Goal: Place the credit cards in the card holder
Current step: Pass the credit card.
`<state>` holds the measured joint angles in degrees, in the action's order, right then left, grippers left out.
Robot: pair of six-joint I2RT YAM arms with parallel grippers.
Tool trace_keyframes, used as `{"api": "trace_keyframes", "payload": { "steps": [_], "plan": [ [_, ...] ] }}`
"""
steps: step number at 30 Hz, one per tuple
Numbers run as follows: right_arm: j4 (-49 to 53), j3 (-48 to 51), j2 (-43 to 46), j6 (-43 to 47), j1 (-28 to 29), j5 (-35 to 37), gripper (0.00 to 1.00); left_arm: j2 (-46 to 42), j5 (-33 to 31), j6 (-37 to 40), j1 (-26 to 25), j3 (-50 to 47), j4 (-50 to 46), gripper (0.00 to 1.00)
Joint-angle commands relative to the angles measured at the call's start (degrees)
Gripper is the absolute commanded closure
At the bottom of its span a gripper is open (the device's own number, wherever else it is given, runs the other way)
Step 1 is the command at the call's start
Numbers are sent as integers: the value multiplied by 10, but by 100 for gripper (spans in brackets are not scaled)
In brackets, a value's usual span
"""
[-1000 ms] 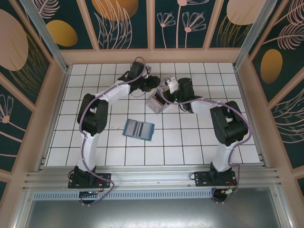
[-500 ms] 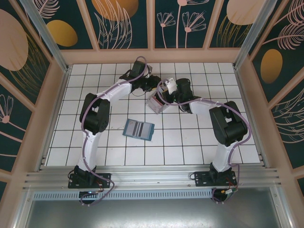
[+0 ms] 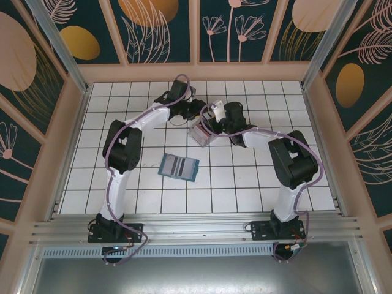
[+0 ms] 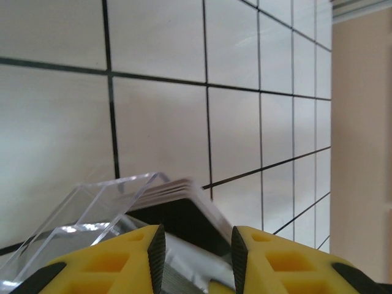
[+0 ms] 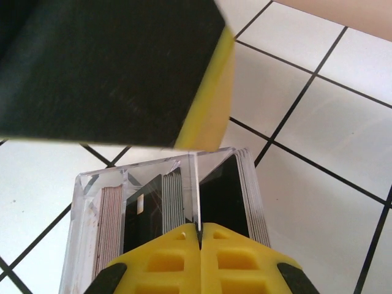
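I am observing both arms reaching to the far middle of the tiled bench (image 3: 245, 184), where they are meeting over the clear stand (image 5: 92, 184).

Right tool (image 5: 200, 231): in its own wrist view the yellow fingers are pressing together, and the stand's thin centre partition is running straight into the seam between them. I am recording it as pinched on that partition.

Left tool (image 4: 196, 237): its wrist view is showing the fingers standing apart, with a dark card edge and a pale stack lying between them. I cannot tell whether they are clamping anything. The right wrist view is adding what this one lacks: a black-and-yellow finger hanging directly above the stand.

Credit cards (image 5: 223, 196): they are standing upright in the stand, in compartments on both sides of the partition, dark faces and pale edges showing.

Card holder (image 3: 179, 166): the overhead view is showing it lying open and flat on the bench, nearer the arm bases, well apart from the stand and both tools.
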<state>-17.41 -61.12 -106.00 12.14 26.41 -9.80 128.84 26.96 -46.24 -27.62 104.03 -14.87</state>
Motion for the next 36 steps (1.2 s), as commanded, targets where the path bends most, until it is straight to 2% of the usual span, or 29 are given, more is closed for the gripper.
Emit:
{"api": "trace_keyframes", "payload": {
  "steps": [1, 4, 8, 18, 29, 32, 36],
  "plan": [
    [-14, -17, 12, 8, 2, 23, 100, -8, -20, 22, -7, -5, -56, 62],
    [-12, -16, 12, 9, 3, 26, 100, -8, -49, 30, -8, 10, -82, 61],
    [-19, -13, 13, 8, 7, 34, 100, -5, -54, 15, -10, 24, -78, 61],
    [-24, -9, 10, 25, 23, 46, 100, 21, -94, 8, -17, 89, -141, 60],
    [-30, -5, 14, 37, 37, 58, 100, 43, -88, 4, -25, 111, -147, 63],
    [-28, -8, 11, 36, 37, 61, 100, 47, -82, 3, -26, 120, -149, 74],
    [-20, -14, 5, 35, 36, 62, 100, 47, -90, 8, -27, 122, -156, 75]
  ]
}}
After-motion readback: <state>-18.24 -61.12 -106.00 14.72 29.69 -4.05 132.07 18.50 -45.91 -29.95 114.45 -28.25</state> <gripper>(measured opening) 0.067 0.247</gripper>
